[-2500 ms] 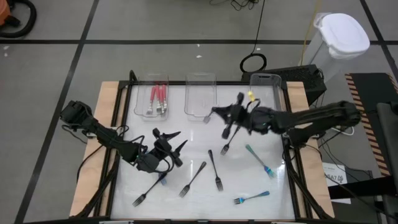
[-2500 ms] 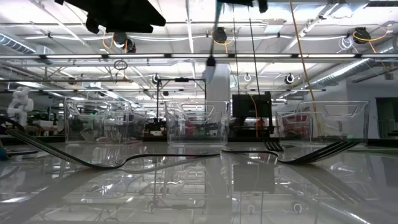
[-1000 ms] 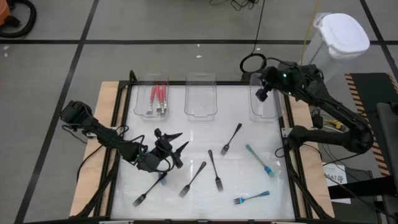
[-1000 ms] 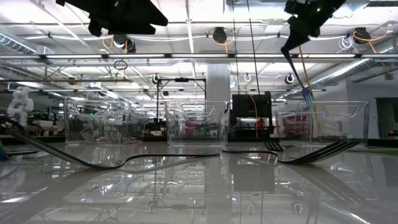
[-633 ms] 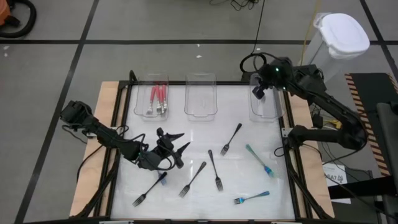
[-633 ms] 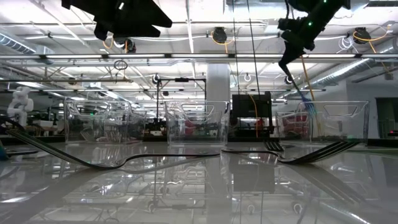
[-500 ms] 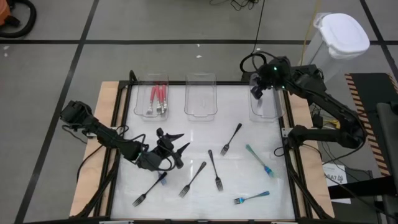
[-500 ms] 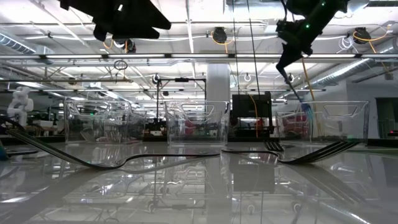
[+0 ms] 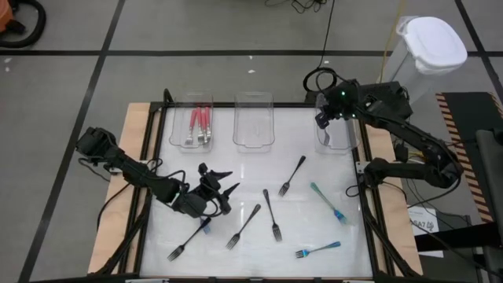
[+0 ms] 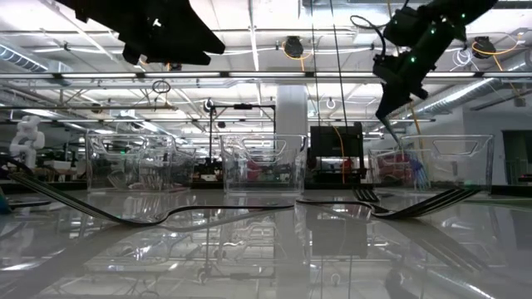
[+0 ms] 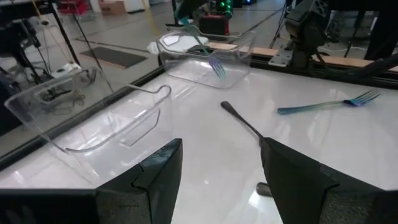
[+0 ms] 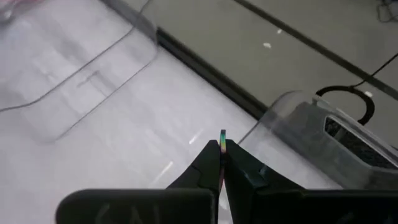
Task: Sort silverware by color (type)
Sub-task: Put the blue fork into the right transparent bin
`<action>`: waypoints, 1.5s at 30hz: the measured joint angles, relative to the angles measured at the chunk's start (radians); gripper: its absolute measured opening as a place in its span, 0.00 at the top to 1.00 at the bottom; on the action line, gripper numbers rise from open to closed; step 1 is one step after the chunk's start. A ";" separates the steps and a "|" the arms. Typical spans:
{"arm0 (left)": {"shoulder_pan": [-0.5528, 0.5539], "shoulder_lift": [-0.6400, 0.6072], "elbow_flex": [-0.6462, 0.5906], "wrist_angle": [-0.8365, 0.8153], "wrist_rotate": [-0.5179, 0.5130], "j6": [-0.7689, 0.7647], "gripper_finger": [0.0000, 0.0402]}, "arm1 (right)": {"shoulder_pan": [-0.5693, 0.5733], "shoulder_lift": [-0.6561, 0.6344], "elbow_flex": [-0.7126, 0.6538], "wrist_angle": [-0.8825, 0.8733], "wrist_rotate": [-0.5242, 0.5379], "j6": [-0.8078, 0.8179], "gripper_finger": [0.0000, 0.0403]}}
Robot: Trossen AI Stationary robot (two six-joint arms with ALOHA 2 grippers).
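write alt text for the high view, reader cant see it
Seen from above, the right pincer holds a blue fork over the right clear tray at the table's far edge. The left pincer hovers open near loose black forks and blue forks; red forks fill the left tray.

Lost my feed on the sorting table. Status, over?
Right end effector shut on teal fork, lowering it into right tray. Left end effector open, hovering above black fork. Red forks in left tray. Nothing blocking.
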 joint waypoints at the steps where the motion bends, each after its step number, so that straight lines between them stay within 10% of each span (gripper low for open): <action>1: 0.000 0.000 0.000 -0.001 0.001 -0.008 0.46 | -0.004 0.000 -0.017 0.029 0.000 0.004 0.99; 30: 0.001 0.000 0.000 -0.010 0.019 -0.021 0.46 | -0.019 -0.026 -0.076 0.049 0.136 0.034 0.62; 45: 0.026 0.000 0.000 -0.082 0.019 -0.021 0.46 | 0.347 -0.367 -0.076 -0.074 -0.025 0.196 0.58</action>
